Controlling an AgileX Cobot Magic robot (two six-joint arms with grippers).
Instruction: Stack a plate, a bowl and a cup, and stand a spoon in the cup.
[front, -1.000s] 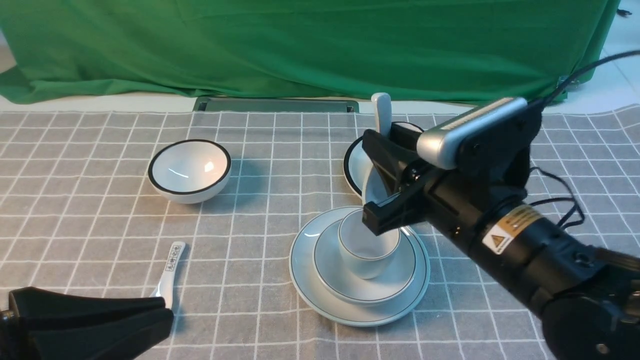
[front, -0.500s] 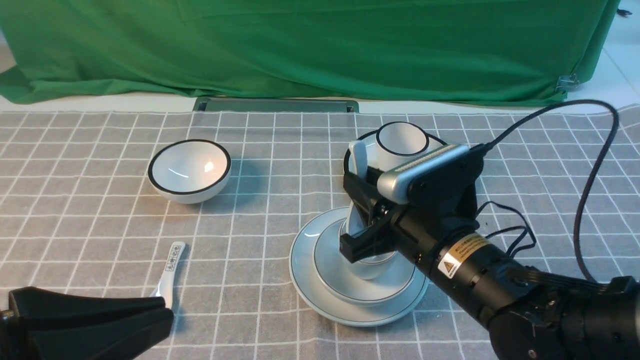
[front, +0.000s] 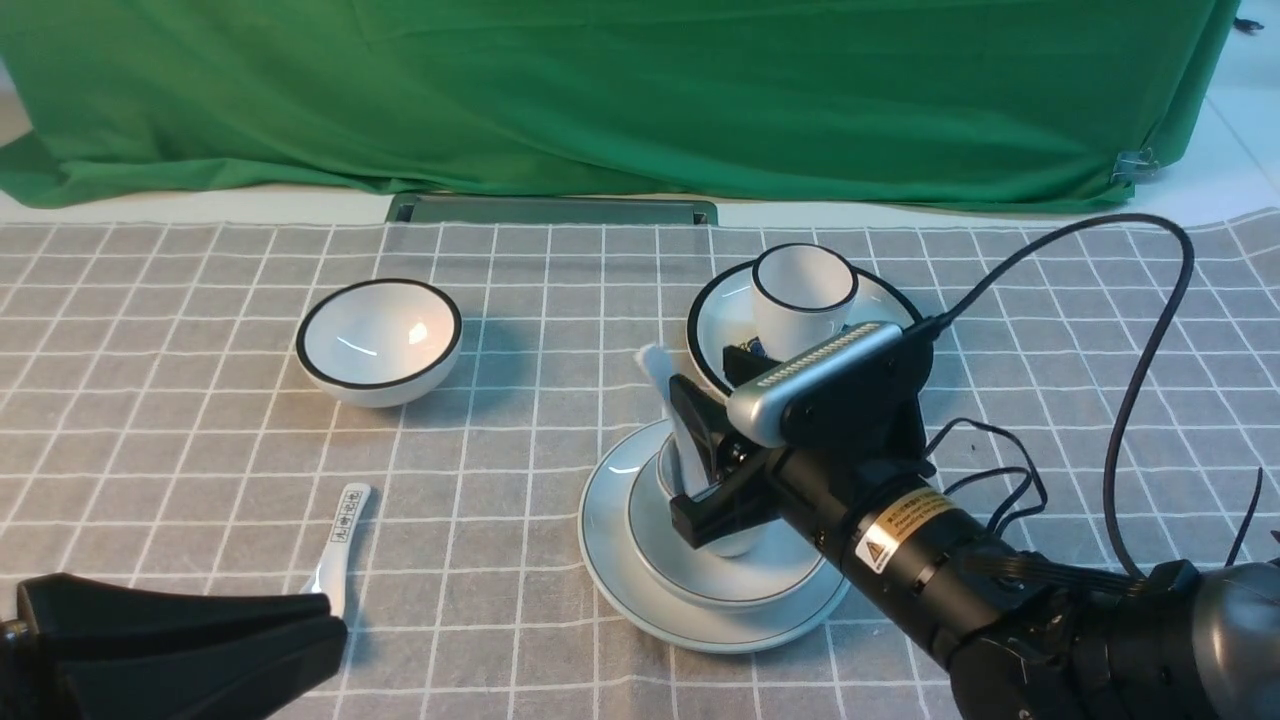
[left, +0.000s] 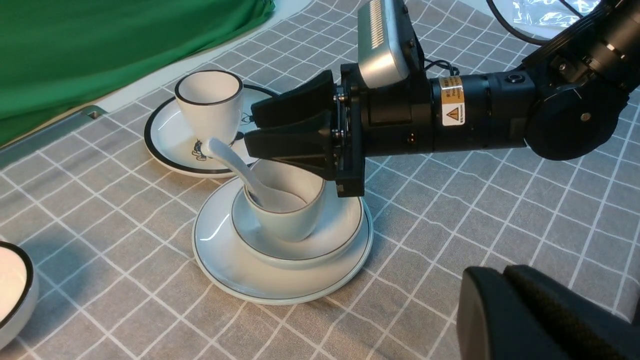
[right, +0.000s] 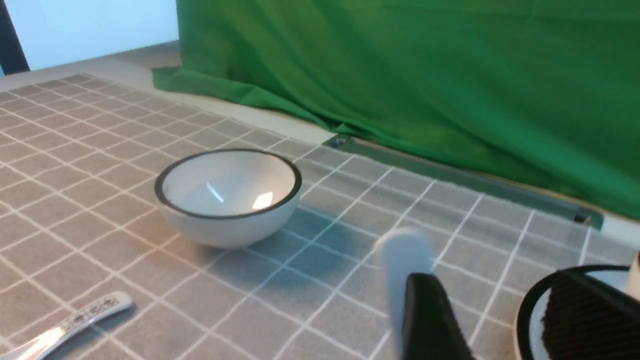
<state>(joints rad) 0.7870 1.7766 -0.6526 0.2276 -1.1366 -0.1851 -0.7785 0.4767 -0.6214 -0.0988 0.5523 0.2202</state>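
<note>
While the cup nests in the bowl on the plate, the plain spoon stands in it, handle tilted. Right gripper: spread, just beside the handle. Left gripper: pressed together, well apart.

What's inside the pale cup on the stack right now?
The white spoon stands in the cup, handle leaning over the rim. The cup's bottom is hidden behind its near wall.
</note>
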